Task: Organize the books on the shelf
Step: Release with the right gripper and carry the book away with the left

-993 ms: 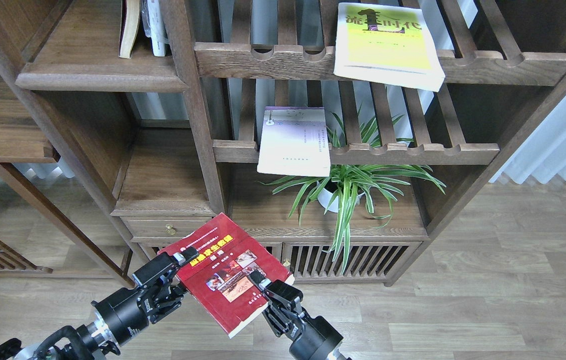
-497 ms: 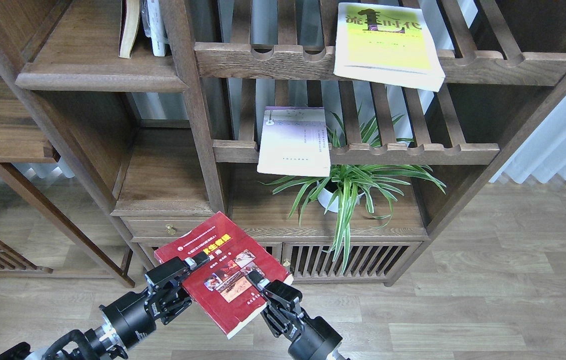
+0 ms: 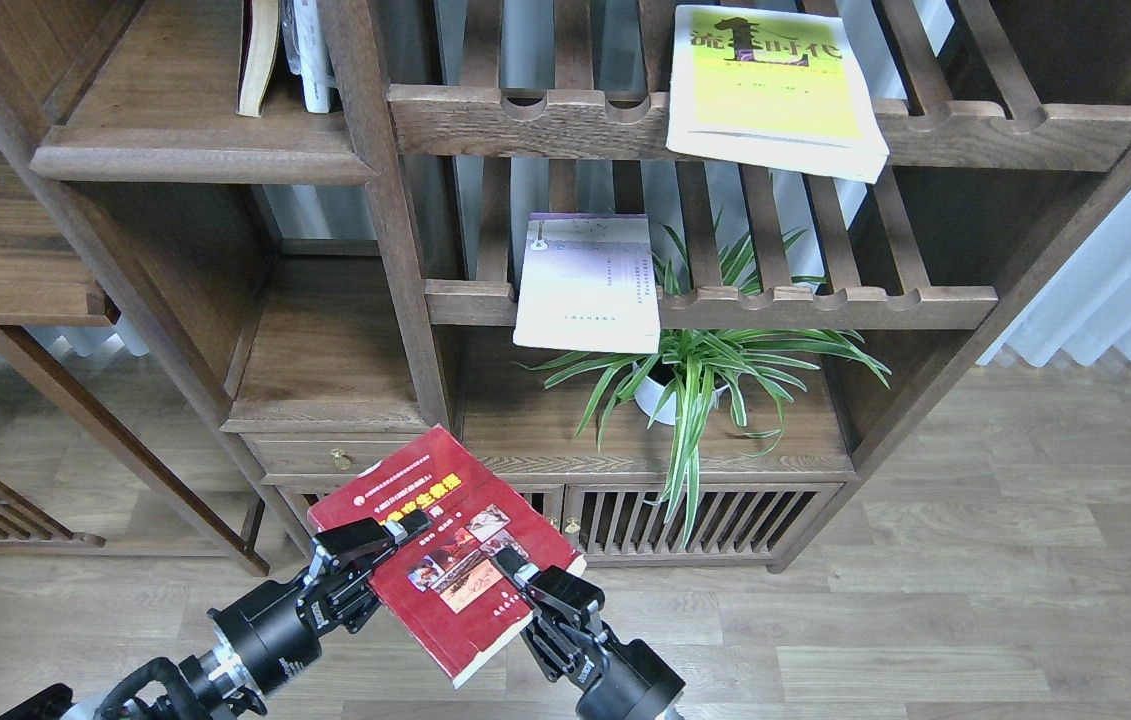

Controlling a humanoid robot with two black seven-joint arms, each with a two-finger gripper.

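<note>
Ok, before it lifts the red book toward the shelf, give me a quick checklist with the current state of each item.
1. Left tool clamped on the red book: ok, on its left edge.
2. Right tool clamped on it: ok, at its lower right part.
3. Book level: not ok, tilted, lower corner hanging down.
4. Solid shelf has room: ok, bare board in front of the standing books.
5. Lavender book and yellow-green book put away: not ok, both lie on slatted racks.
6. Grip firmness: cannot tell.

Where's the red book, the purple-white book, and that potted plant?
Red book (image 3: 445, 560): head view, on its front cover.
Lavender book (image 3: 587, 285): head view, on its cover's middle.
Plant (image 3: 695, 365): head view, on its leaves above the pot.
</note>
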